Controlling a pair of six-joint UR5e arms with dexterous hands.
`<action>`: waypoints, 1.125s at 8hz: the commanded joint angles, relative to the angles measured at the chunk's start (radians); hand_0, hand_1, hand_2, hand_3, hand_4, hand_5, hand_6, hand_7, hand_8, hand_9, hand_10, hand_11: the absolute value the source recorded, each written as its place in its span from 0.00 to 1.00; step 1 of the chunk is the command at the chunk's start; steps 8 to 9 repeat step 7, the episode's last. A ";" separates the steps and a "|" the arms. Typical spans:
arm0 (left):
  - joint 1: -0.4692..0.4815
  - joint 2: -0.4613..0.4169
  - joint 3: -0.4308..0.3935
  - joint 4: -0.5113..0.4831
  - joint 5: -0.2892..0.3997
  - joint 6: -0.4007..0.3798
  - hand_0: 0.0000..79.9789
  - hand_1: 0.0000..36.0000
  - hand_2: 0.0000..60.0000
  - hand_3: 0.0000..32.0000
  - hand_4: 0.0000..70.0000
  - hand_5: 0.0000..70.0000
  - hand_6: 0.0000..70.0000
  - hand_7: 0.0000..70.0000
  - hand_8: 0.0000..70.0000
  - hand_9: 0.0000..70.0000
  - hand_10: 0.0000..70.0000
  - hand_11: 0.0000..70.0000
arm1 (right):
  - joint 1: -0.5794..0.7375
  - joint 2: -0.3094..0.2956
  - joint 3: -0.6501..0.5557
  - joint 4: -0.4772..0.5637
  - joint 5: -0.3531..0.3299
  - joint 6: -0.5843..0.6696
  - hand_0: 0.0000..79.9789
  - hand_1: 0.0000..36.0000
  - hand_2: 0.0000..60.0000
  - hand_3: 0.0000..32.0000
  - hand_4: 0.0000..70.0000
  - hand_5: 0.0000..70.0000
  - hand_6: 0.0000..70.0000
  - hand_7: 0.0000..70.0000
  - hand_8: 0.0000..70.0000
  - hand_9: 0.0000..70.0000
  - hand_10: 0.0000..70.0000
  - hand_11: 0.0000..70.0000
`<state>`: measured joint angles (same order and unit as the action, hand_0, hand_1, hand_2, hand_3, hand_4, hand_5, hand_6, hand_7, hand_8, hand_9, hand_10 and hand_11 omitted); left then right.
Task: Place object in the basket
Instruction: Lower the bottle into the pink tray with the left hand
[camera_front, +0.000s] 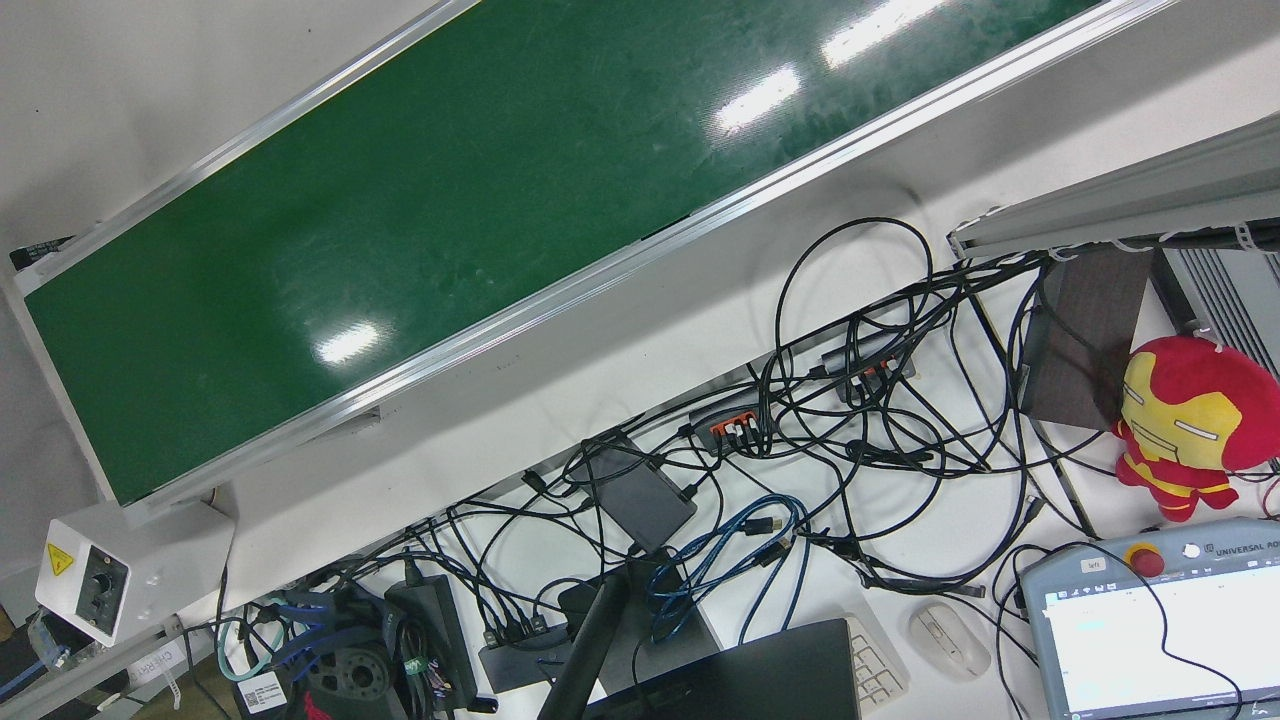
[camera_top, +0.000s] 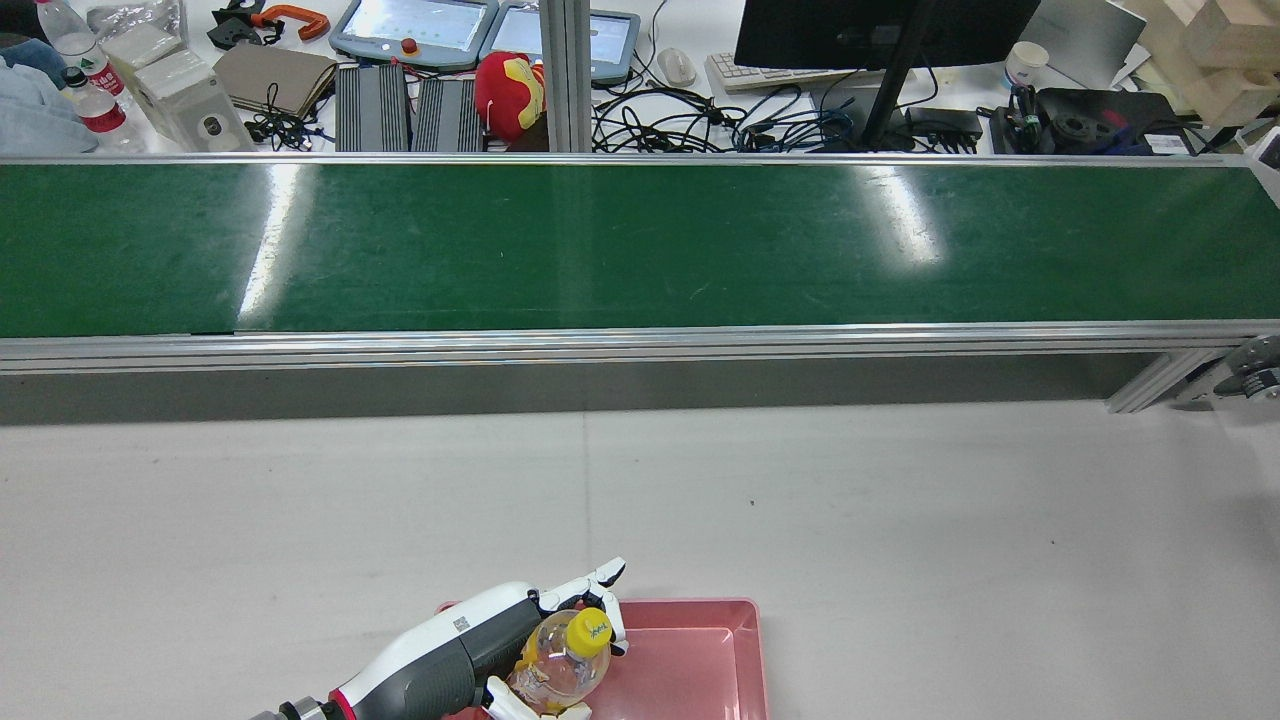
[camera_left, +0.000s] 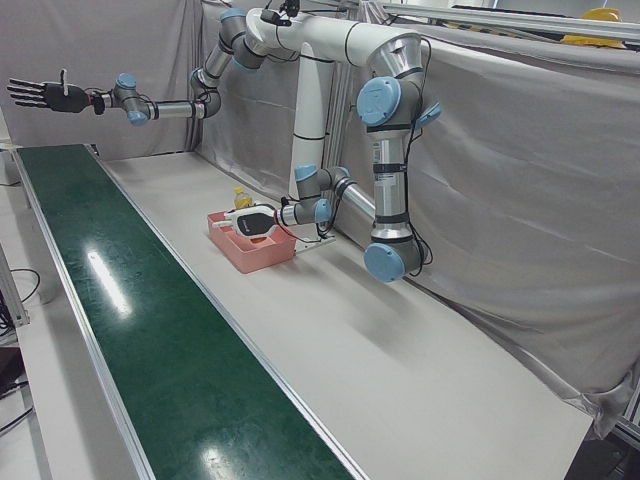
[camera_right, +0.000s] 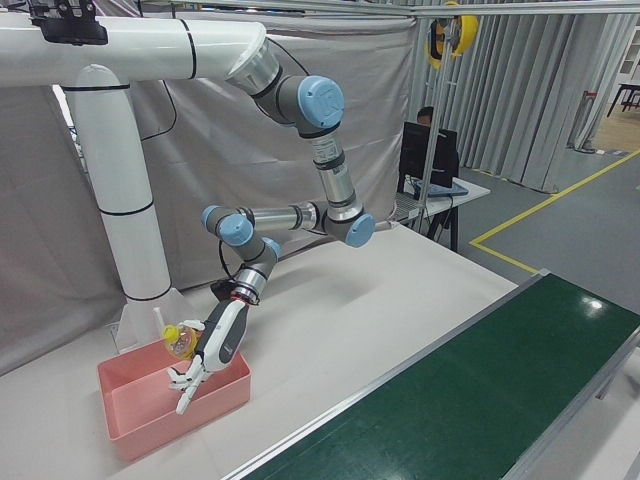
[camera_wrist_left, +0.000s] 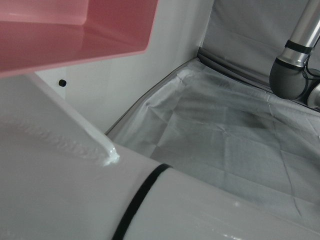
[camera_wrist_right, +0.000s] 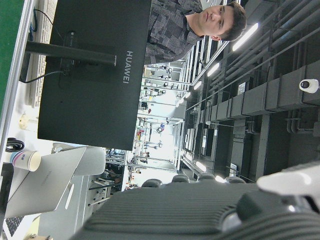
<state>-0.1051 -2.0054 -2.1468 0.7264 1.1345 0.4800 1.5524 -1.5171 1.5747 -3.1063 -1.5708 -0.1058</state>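
While your left robot hand (camera_top: 470, 655) grips the yellow-capped bottle (camera_top: 562, 665) over the near-left corner of the pink basket (camera_top: 700, 660), you're at the release step: lower, open the fingers. Your right robot hand (camera_left: 40, 95) hangs splayed, holding nothing, well apart.

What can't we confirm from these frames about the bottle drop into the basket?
- Bottle: rear view's bottom edge cuts off its base, so whether it touches the basket floor is unknown.
- Left hand grip: fingers wrap the bottle; the contact side is hidden in the rear view and too small in the left-front view.
- Basket contents: left hand view shows only part of its inside.
- Right hand: small, looks spread open.
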 joint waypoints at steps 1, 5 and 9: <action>-0.002 0.004 -0.024 0.002 0.002 -0.001 0.87 0.04 0.00 0.21 0.06 0.40 0.00 0.00 0.13 0.14 0.11 0.19 | 0.000 0.000 0.001 0.000 0.000 0.000 0.00 0.00 0.00 0.00 0.00 0.00 0.00 0.00 0.00 0.00 0.00 0.00; -0.018 0.029 -0.117 0.036 0.002 -0.001 0.71 0.00 0.00 0.31 0.03 0.29 0.00 0.00 0.09 0.10 0.08 0.13 | 0.000 0.000 0.001 0.000 0.000 0.000 0.00 0.00 0.00 0.00 0.00 0.00 0.00 0.00 0.00 0.00 0.00 0.00; -0.083 0.091 -0.247 0.099 0.001 -0.003 0.73 0.00 0.00 0.26 0.04 0.32 0.00 0.00 0.09 0.11 0.10 0.16 | 0.000 0.000 0.001 0.000 0.000 0.000 0.00 0.00 0.00 0.00 0.00 0.00 0.00 0.00 0.00 0.00 0.00 0.00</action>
